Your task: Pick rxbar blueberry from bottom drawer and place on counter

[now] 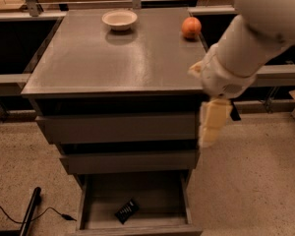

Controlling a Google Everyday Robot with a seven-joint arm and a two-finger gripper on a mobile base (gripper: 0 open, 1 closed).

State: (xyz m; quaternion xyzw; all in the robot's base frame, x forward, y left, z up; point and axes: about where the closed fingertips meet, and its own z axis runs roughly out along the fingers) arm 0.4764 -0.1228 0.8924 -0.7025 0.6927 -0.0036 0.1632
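Note:
The rxbar blueberry point(127, 210), a small dark bar with white print, lies flat at an angle on the floor of the bottom drawer point(137, 224), near its front. The drawer is pulled open. The counter point(118, 58) is the grey-brown top of the cabinet. My gripper point(212, 126) hangs from the pale arm point(246, 48) at the cabinet's right front corner, level with the upper drawer front. It is well above and to the right of the bar and holds nothing that I can see.
A white bowl point(119, 18) stands at the back of the counter and an orange fruit point(191, 27) at its back right. Two shut drawers point(118, 128) sit above the open one. A black pole with a cable point(29, 215) lies on the floor at lower left.

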